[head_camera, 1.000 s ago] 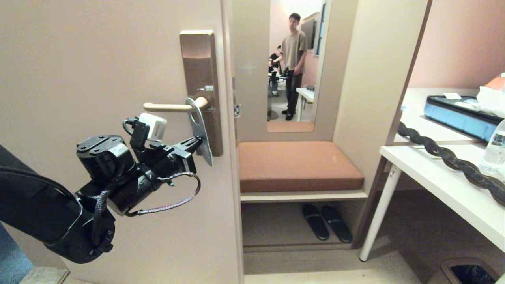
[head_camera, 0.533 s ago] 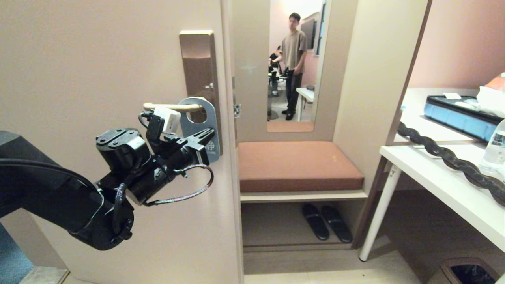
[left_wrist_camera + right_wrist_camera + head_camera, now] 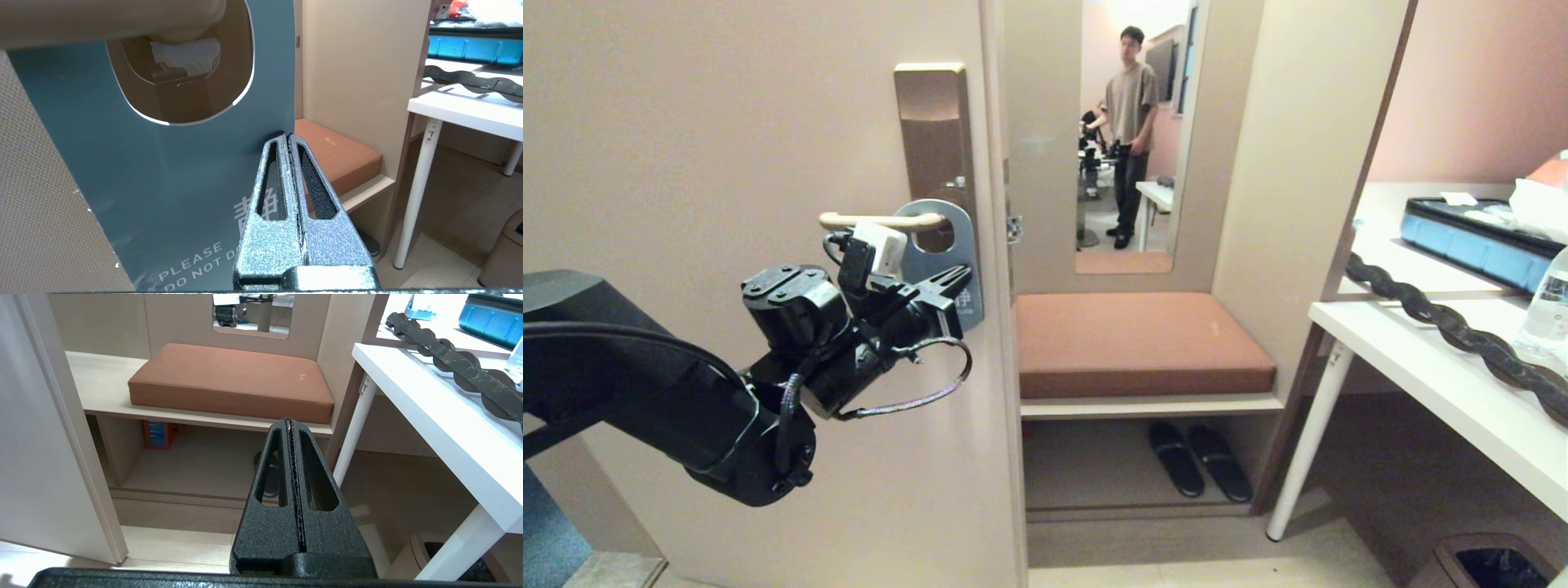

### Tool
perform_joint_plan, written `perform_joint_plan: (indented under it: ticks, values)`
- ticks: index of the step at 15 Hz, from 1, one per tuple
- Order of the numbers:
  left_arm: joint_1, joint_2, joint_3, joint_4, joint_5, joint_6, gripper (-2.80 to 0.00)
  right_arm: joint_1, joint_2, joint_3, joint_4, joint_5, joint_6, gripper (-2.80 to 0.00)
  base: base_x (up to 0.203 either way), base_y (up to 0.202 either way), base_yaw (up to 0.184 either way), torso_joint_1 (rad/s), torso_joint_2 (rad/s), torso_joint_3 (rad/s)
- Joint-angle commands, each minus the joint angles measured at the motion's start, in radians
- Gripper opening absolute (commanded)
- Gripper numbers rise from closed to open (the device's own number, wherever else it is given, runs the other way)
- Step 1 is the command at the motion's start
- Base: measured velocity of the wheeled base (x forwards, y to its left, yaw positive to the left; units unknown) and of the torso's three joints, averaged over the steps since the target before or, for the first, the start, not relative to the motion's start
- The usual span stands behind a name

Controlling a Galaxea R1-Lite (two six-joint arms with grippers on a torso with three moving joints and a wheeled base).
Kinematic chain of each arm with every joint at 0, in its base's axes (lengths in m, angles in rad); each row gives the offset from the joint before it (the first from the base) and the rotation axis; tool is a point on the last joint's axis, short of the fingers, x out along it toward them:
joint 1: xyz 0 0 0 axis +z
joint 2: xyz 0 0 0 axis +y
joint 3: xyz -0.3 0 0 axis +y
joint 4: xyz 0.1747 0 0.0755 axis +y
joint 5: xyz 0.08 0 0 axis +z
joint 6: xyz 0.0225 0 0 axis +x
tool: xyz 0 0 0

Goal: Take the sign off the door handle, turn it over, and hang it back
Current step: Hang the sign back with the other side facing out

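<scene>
The sign (image 3: 939, 255) hangs by its oval hole on the door handle (image 3: 874, 220), slate blue face outward and lying flat against the door. In the left wrist view the sign (image 3: 163, 171) shows white lettering, and the handle (image 3: 102, 20) crosses its hole. My left gripper (image 3: 960, 287) is shut with nothing between its fingers. Its tips (image 3: 287, 136) rest at the sign's right edge, just below the hole. My right gripper (image 3: 289, 422) is shut and empty, hanging low over the floor before the bench, out of the head view.
A tall brown lock plate (image 3: 931, 131) carries the handle near the door's edge. Right of the door are a cushioned bench (image 3: 1135, 343), slippers (image 3: 1201, 469) under it, a white table (image 3: 1437, 384) and a bin (image 3: 1494, 563). A person (image 3: 1131, 106) shows in the mirror.
The sign has swung from edge-on to flat against the door, blue face out. My left arm moved up and right toward the door, still shut.
</scene>
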Motion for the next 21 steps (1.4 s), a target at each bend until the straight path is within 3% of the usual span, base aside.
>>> perform_joint_plan:
  ticks: [1,7,21]
  values:
    - [0.001,0.003,0.004,-0.007,-0.001,0.000,-2.80,0.001,0.000,0.000,0.000,0.000,-0.001,-2.80,0.000,0.000,0.000,0.000,0.00,0.000]
    - [-0.001,-0.040,0.032,-0.010,-0.001,0.007,-2.80,-0.001,0.000,0.000,0.000,0.000,-0.001,-2.80,0.000,0.000,0.000,0.000,0.00,0.000]
    - [0.016,-0.351,0.328,-0.011,0.007,0.004,-2.80,0.001,0.000,0.000,0.000,0.000,-0.001,-2.80,0.000,0.000,0.000,0.000,0.00,0.000]
